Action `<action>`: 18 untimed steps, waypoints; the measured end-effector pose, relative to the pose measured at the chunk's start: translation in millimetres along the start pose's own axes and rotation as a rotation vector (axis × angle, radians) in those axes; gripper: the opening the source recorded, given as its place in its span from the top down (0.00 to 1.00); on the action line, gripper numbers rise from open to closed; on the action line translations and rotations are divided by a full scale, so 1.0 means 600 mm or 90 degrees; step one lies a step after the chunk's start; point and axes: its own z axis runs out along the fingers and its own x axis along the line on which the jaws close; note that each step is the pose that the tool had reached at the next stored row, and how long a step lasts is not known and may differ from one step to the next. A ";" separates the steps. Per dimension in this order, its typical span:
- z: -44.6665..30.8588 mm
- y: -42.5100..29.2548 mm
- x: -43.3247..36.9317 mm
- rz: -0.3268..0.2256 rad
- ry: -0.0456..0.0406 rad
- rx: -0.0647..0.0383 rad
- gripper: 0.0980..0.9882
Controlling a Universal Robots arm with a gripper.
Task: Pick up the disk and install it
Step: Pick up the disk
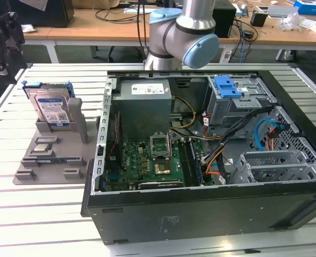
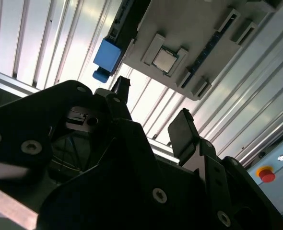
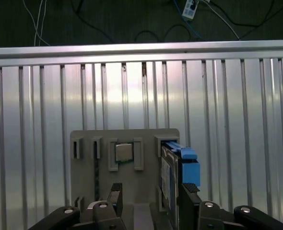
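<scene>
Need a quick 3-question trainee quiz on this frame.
1. True or false: the disk stands upright in the grey holder.
2. Relative to the case, the disk is: A inside; B outside, on the exterior view's left; C on top.
3. Fill in: the gripper has its fingers ____.
Key: 1 true; 2 B; 3 open.

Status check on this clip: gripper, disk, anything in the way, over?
Gripper open, empty, pointed at grey holder. Disk upright in holder, untouched, outside computer case. Processor chip sits in a neighbouring slot.
</scene>
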 end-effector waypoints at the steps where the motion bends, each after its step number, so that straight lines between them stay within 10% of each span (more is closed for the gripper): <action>1: 0.000 -0.001 -0.001 0.000 0.0000 0.000 0.44; 18: 0.010 -0.029 -0.026 -0.010 0.0004 0.000 0.44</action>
